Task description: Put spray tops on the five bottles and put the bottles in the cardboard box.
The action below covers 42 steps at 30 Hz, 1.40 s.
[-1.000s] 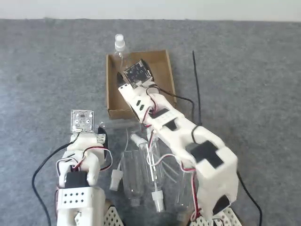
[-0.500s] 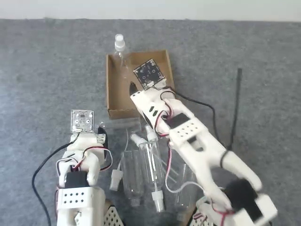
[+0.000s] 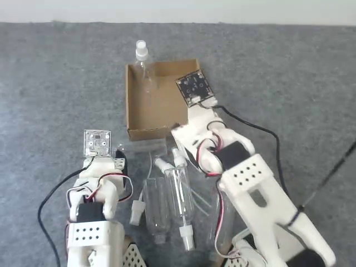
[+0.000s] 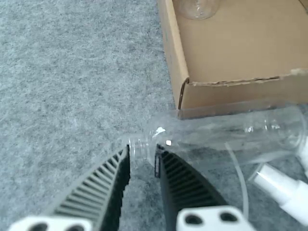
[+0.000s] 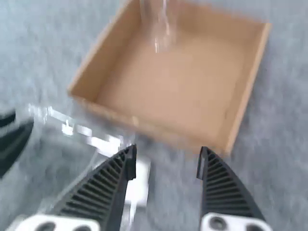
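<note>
The table (image 3: 67, 78) is covered in a grey, nubby, carpet-like surface, and a shallow cardboard box (image 3: 146, 133) of plain brown board with squared corners sits on it toward the far middle. In the box's far left corner one clear plastic bottle (image 3: 147, 75) stands upright, capped with a white spray top (image 3: 141, 49). Just outside the near wall of the box, a second clear bottle (image 4: 226, 134) lies on its side along that wall, smooth and glossy, its open, uncapped neck pointing left. The left end effector (image 4: 142, 153), with dark ribbed fingers (image 4: 108, 185), hovers low at that neck with only a narrow gap, the neck lying right at its tips and not clearly clamped. The right end effector (image 5: 167, 151) hangs over the near right edge of the box, partly open and holding nothing, its ribbed black fingers (image 5: 98, 192) on white mounts. On the near side of the table, between the two white arms, more clear cylindrical bottles (image 3: 181, 194) lie side by side, with loose white spray tops (image 3: 137, 211) and thin dip tubes among them.
</note>
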### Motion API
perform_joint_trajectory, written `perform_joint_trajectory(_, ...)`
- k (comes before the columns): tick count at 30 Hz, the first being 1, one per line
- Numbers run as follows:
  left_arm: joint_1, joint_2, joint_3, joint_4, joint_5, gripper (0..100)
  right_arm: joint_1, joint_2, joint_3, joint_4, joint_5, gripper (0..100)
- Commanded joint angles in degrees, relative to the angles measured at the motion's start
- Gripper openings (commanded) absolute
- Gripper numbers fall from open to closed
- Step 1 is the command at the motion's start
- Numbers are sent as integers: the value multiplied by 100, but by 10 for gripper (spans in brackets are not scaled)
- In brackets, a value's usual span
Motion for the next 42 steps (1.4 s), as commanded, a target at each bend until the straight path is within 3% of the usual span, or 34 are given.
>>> perform_joint_trajectory(1, -18, -141, -57, 26, -44, 81, 4, -664, -105, 1147, -114, 166)
perform_joint_trajectory(11, -18, -141, -57, 26, -44, 81, 13, -1156, -105, 3178, -141, 166)
perform_joint_trajectory(14, -18, -141, -57, 26, -44, 81, -13, -1156, -105, 3530, -651, 166)
perform_joint_trajectory(28, -18, -141, -57, 26, -44, 81, -22, 101, 237, 3943, -2629, 167)
perform_joint_trajectory(38, -18, -141, -57, 26, -44, 81, -180, 312, 114, 4321, -2734, 169)
perform_joint_trajectory(42, -18, -141, -57, 26, -44, 81, -180, 321, 114, 4708, -2734, 241)
